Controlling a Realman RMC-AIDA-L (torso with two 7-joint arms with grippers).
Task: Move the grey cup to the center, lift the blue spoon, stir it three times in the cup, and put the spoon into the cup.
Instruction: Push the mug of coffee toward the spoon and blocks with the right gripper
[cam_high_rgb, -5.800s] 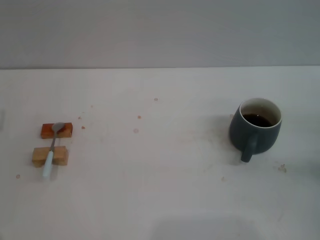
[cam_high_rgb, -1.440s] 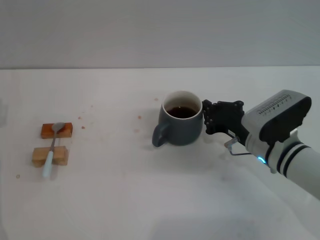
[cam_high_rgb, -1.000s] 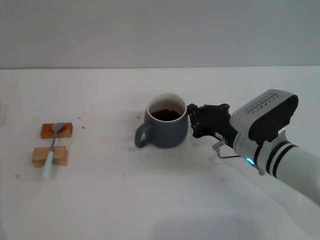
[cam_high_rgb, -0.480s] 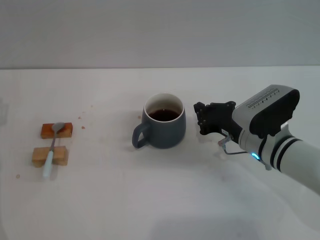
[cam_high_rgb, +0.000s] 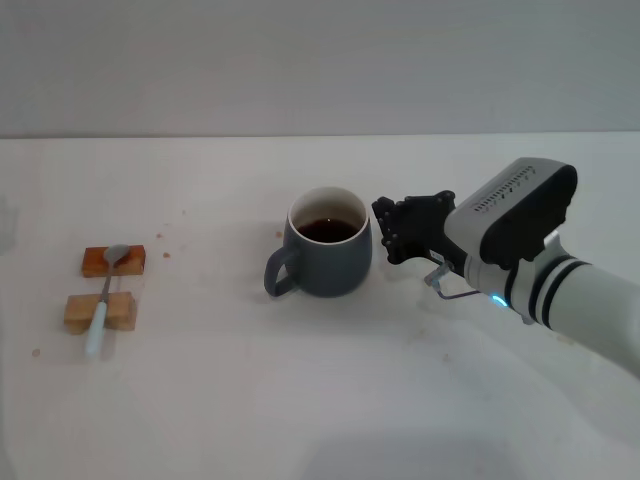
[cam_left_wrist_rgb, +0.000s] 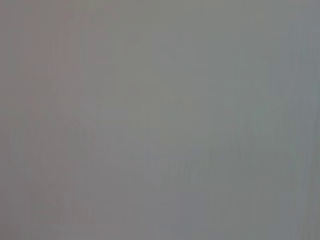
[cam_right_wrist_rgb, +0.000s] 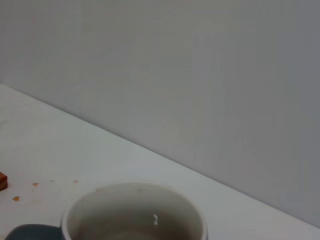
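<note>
The grey cup stands upright near the table's middle, holding dark liquid, with its loop handle pointing to the left. My right gripper hovers just right of the cup, level with its rim, a small gap between them. In the right wrist view the cup's white-lined rim lies close below the camera. The blue spoon lies far to the left, bridging two wooden blocks, its metal bowl on the farther one. The left gripper is out of view.
A reddish wooden block and a tan wooden block carry the spoon at the table's left. Small brown specks dot the white table. A grey wall runs behind the table's far edge.
The cup slid from the table's right side to the middle with the right gripper against it. In the last half second the cup stayed put and the gripper shifted slightly left and up.
</note>
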